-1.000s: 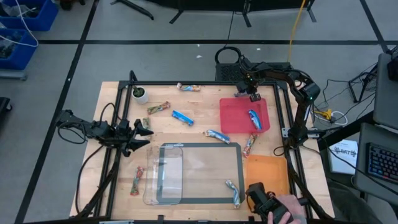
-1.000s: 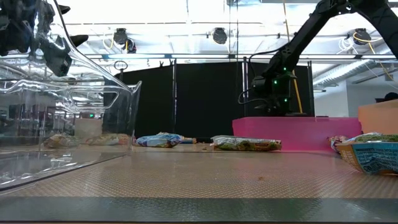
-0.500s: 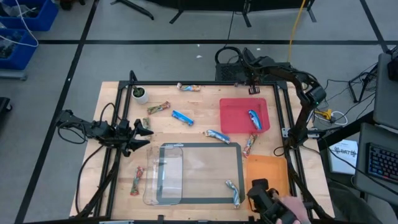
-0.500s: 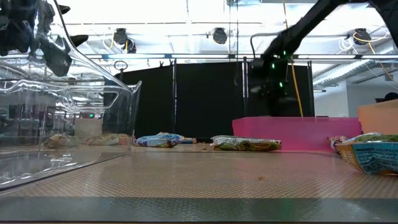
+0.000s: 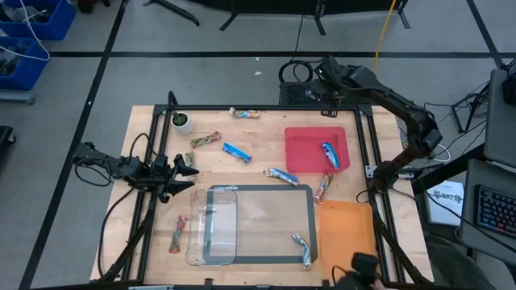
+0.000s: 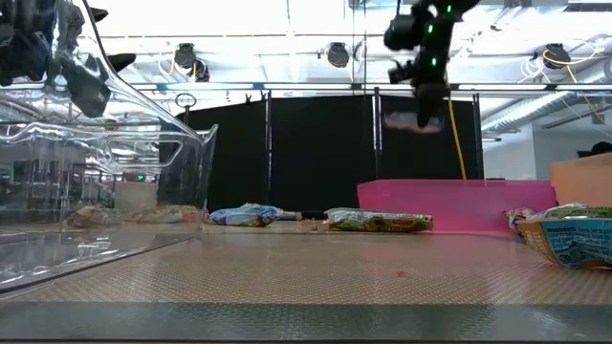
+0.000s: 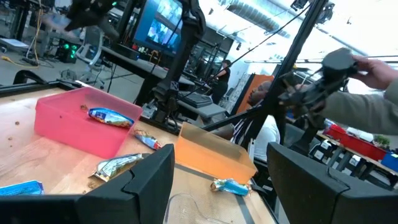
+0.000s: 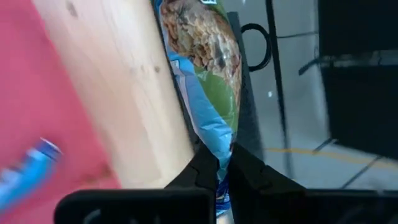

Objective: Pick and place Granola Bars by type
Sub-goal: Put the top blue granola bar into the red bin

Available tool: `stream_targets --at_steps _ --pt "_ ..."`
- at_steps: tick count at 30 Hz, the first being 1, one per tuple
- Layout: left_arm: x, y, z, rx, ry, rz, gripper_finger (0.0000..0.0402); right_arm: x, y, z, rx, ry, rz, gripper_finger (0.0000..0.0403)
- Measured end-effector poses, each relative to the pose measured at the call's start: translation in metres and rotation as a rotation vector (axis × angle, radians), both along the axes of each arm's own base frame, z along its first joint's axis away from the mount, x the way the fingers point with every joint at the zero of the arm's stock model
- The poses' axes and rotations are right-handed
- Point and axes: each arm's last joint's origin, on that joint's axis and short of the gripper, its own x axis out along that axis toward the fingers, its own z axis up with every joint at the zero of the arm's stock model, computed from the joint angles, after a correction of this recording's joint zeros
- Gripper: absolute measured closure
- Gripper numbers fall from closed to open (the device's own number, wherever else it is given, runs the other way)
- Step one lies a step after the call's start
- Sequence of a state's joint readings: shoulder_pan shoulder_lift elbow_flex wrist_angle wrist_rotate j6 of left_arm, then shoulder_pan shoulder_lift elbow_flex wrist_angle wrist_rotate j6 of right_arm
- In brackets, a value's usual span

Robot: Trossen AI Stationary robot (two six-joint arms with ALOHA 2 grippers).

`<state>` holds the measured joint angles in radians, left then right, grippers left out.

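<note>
Since the earlier frame your right gripper (image 5: 330,68) has risen off the table's far edge, behind the red tray (image 5: 300,157), fingers clamped on one end of a blue-green granola bar (image 8: 205,81) that sticks out sideways (pinch looks thin). Carry it slowly and level to the tray that matches its type; one blue bar (image 5: 329,153) already lies in the red one. Left gripper (image 5: 184,171) waits, fingers apart, at the near-left.

No readable text found. Bar (image 8: 205,68) wrappers showed printing too blurred to read. Monitor (image 7: 163,31) content illegible. No labels, numbers, signs legible.
</note>
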<state>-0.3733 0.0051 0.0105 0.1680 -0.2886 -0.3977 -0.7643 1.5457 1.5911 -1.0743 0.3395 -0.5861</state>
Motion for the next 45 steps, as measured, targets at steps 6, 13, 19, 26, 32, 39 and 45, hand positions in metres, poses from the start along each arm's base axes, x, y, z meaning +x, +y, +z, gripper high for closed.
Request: stream_targets --at_steps 6,13,19,26,32,39,45 --pt "0.000 0.000 0.000 0.000 0.000 0.000 0.0147 0.002 0.037 0.026 0.031 -0.197 -0.196 0.0398" --pt "0.000 0.000 0.000 0.000 0.000 0.000 0.0147 0.006 0.075 0.029 0.126 -0.299 -0.409 0.0398" --pt "0.000 0.000 0.000 0.000 0.000 0.000 0.0147 0.014 0.096 0.024 0.176 -0.357 -0.541 0.0398" --pt "0.000 0.000 0.000 0.000 0.000 0.000 0.0147 0.024 0.105 -0.007 0.201 -0.377 -0.628 0.0398" --pt "0.000 0.000 0.000 0.000 0.000 0.000 0.0147 0.027 0.105 -0.049 0.238 -0.355 -0.663 0.0398" --pt "0.000 0.000 0.000 0.000 0.000 0.000 0.0147 0.024 0.105 -0.094 0.292 -0.343 -0.681 0.0398" --pt "0.000 0.000 0.000 0.000 0.000 0.000 0.0147 0.019 0.109 -0.127 0.343 -0.337 -0.684 0.0398"
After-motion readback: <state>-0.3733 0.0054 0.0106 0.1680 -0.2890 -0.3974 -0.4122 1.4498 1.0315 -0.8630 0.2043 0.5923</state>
